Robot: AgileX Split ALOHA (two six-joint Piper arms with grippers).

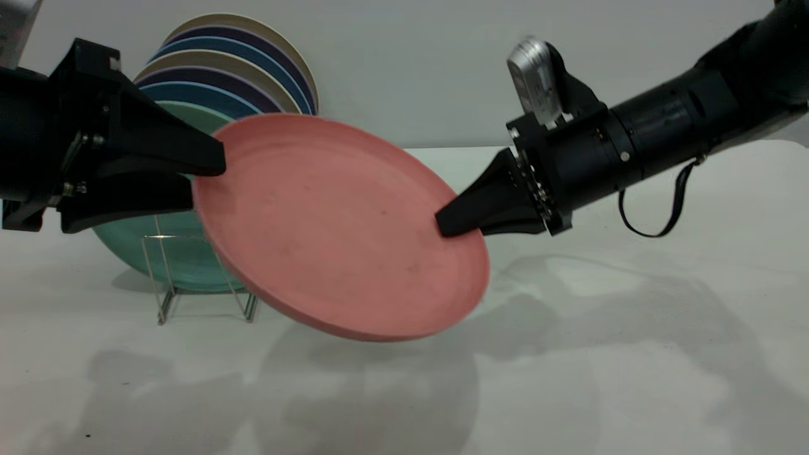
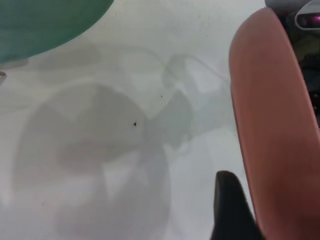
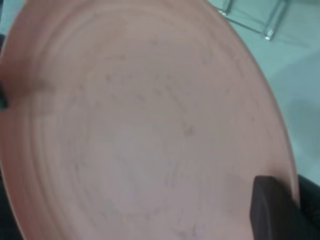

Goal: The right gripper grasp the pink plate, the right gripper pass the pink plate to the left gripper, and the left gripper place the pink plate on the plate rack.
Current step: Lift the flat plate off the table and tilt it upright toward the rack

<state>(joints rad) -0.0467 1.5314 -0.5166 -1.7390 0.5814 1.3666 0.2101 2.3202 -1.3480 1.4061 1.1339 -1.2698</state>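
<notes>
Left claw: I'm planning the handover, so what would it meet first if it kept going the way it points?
The left claw points at the pink plate, whose near rim sits at its open fingers, so it would meet that plate first.

We see the salmon-pink plate (image 1: 335,234) tilted in mid-air above the tabletop, clamped at its right rim by the right pincer (image 1: 450,226). The wire plate rack (image 1: 189,278) stands toward the tabletop's left edge.
</notes>
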